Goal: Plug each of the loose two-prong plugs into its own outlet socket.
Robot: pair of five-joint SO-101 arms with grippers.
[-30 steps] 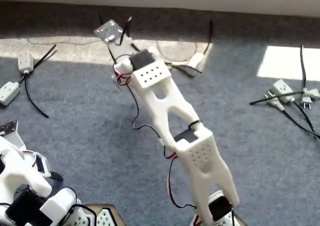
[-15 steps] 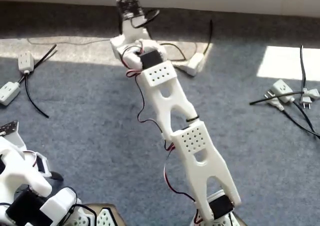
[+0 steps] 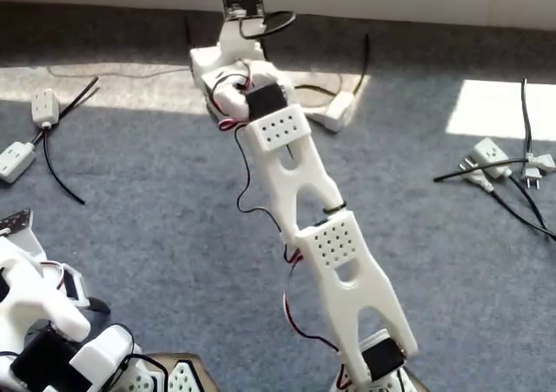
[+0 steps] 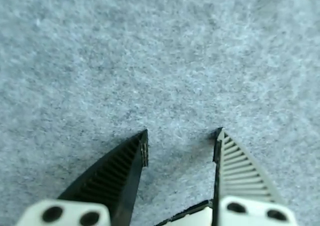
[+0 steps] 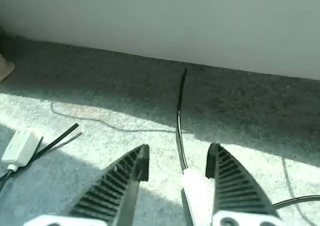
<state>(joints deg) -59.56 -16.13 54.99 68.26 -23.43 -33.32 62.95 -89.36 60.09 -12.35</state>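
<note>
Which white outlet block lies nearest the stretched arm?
The outlet block in the sunlit strip beside that arm's wrist; the others lie far out to either side.

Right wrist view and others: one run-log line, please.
right gripper: open, raised, short of white plug on black cord | left gripper: open, above grey carpet | stage: plug not gripped
</note>
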